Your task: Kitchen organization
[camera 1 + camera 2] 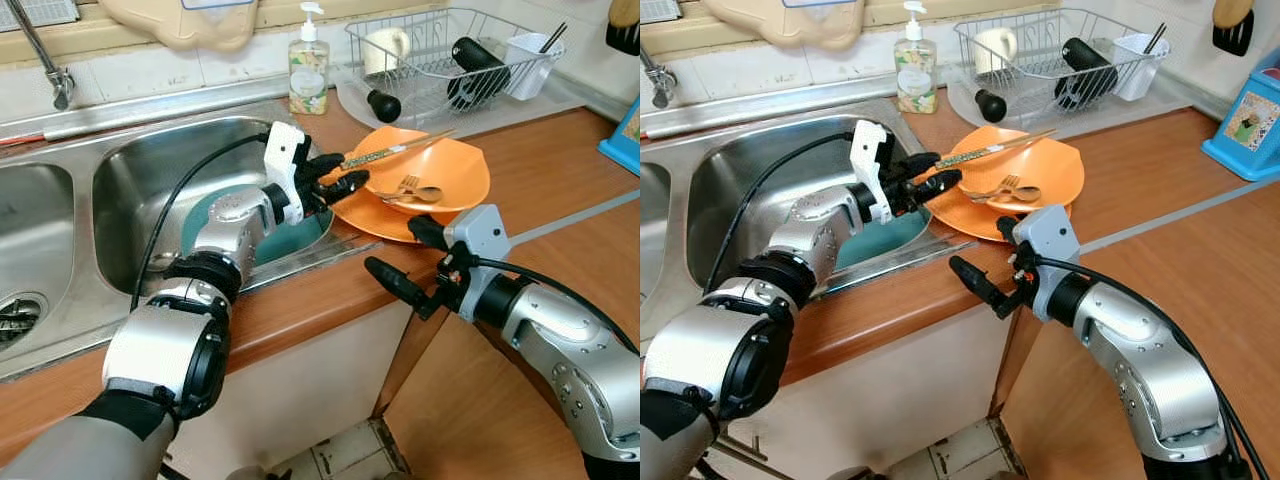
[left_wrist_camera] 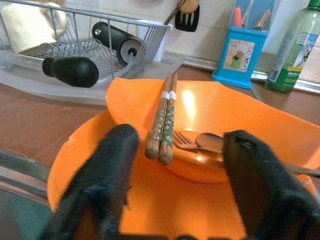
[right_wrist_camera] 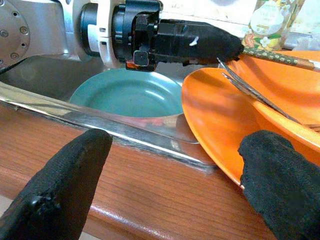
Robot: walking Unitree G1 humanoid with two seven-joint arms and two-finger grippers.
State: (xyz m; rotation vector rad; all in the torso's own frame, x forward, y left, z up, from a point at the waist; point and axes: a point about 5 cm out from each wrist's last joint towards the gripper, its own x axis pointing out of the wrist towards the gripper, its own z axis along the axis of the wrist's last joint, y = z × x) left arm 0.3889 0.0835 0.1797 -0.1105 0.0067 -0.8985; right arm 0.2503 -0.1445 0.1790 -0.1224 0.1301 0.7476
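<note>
A pair of patterned chopsticks (image 1: 395, 152) lies across the rim of an orange bowl (image 1: 445, 165), which sits on an orange plate (image 1: 365, 215) at the sink's edge. A fork (image 1: 405, 184) and spoon (image 1: 428, 193) rest inside the bowl. My left gripper (image 1: 338, 172) is open, its black fingers (image 2: 107, 170) straddling the chopsticks' (image 2: 162, 122) near end without closing on them. A teal plate (image 3: 127, 95) lies in the sink basin under that arm. My right gripper (image 1: 405, 255) hovers open over the counter's front edge, just in front of the orange plate (image 3: 210, 115).
A wire dish rack (image 1: 440, 60) at the back holds a white cup (image 1: 385, 48) and black cylinders. A soap bottle (image 1: 308, 70) stands beside it and a tap (image 1: 50, 65) at the far left. A blue box (image 1: 1245, 125) sits at the right wall. Wooden counter (image 1: 560, 160) surrounds the steel sink (image 1: 130, 190).
</note>
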